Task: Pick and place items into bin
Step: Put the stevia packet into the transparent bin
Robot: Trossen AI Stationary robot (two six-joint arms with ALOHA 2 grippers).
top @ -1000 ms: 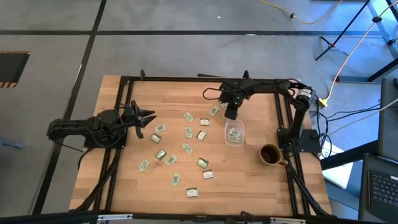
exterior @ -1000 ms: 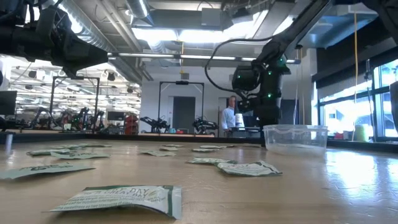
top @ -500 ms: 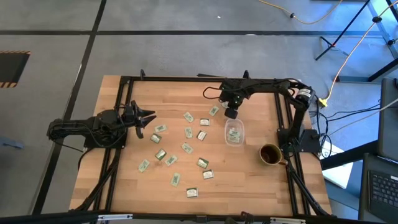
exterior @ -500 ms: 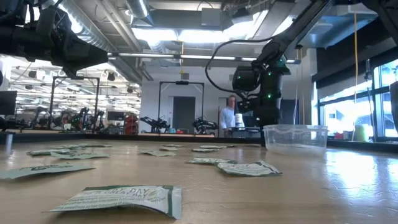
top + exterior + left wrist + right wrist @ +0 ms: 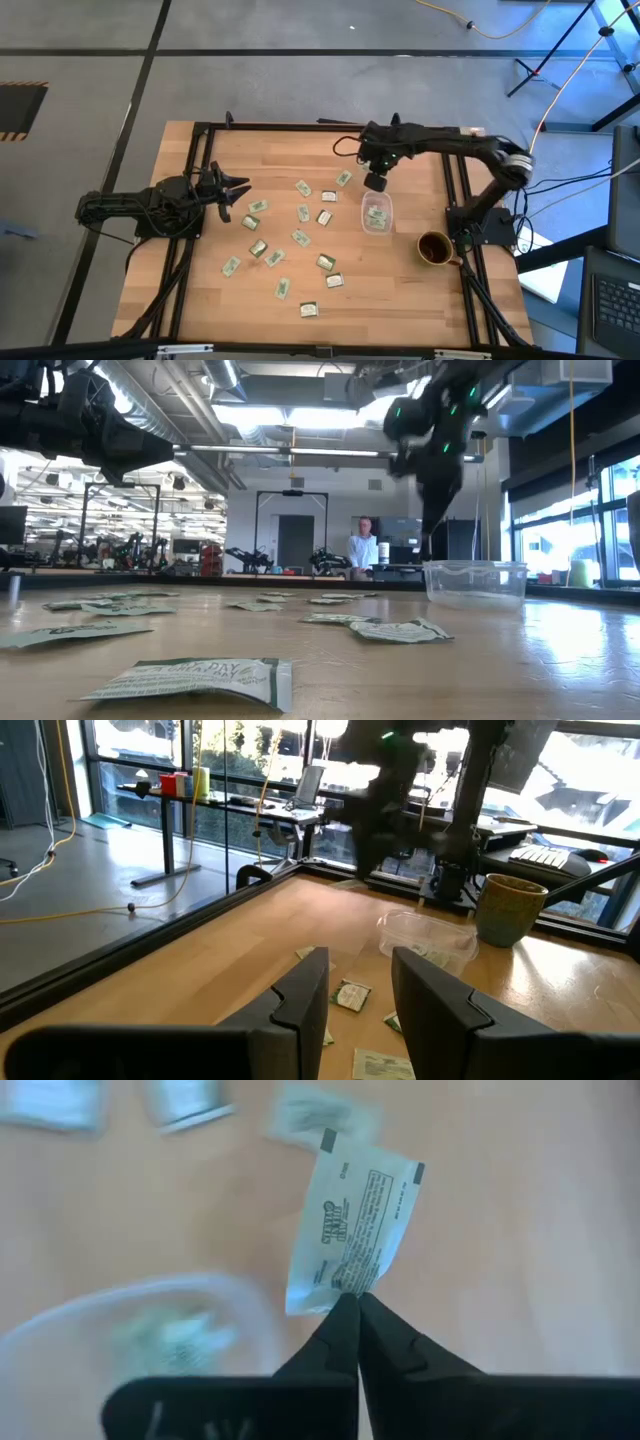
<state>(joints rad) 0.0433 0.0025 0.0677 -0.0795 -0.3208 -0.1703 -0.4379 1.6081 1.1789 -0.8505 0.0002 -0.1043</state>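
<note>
Several pale green and white packets (image 5: 302, 213) lie flat and scattered over the middle of the wooden table. The clear bin (image 5: 376, 213) stands right of them, with packets lying in it. My right gripper (image 5: 375, 182) is raised just beyond the bin's far side and is shut on one packet (image 5: 352, 1230). In the low view it hangs above and left of the bin (image 5: 475, 582). My left gripper (image 5: 240, 190) waits open above the table's left side, its fingers (image 5: 300, 1005) spread apart. My right gripper pinches one packet between its two fingertips (image 5: 372, 1328), by a short edge (image 5: 346, 1288). It comes from above, pointing down. The packet hangs below the fingertips, lifted clear of the table, next to the bin's rim (image 5: 150, 1295).
A dark brown mug (image 5: 433, 247) stands near the table's right edge, on the near side of the bin. Black frame rails (image 5: 455, 190) run along the table's sides. Bare wood lies along the far edge and the near-left corner. A person (image 5: 365, 548) stands in the room beyond.
My right gripper has risen from table height behind the bin to well above it, having closed, and the pinched packet has been lifted clear of the table. The right arm's elbow has swung outward toward the table's right. The left arm has kept still.
</note>
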